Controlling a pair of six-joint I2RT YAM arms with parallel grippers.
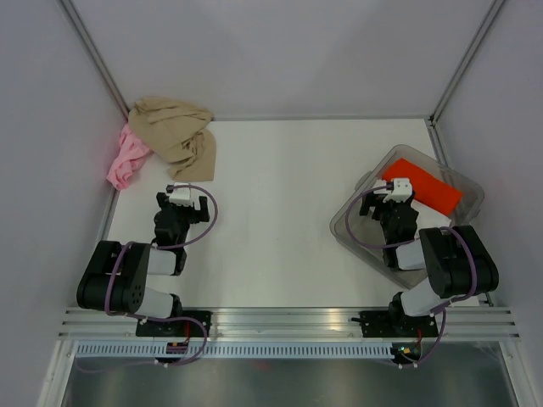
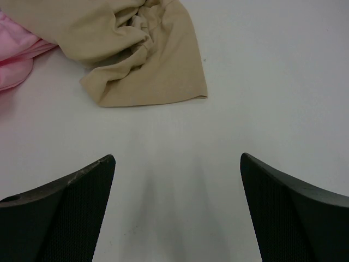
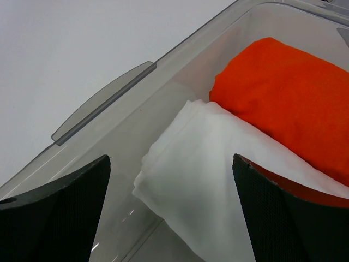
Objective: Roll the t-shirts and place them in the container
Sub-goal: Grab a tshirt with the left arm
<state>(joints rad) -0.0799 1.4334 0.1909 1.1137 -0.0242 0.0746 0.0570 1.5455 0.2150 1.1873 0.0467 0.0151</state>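
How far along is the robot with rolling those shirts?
Possibly done: an orange bundle and a white bundle already lie in the clear bin. In hand: nothing; the left tool and right tool are both open and empty. Left: the tan shirt and pink shirt lie crumpled in the far left corner, unrolled.

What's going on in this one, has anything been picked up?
Nothing is held. The tan t-shirt lies crumpled in the far left corner of the table, with the pink t-shirt bunched beside it; neither is rolled. The left pincer hangs open over bare table short of the tan one. The right pincer is open above a clear bin holding an orange cloth and a white cloth.
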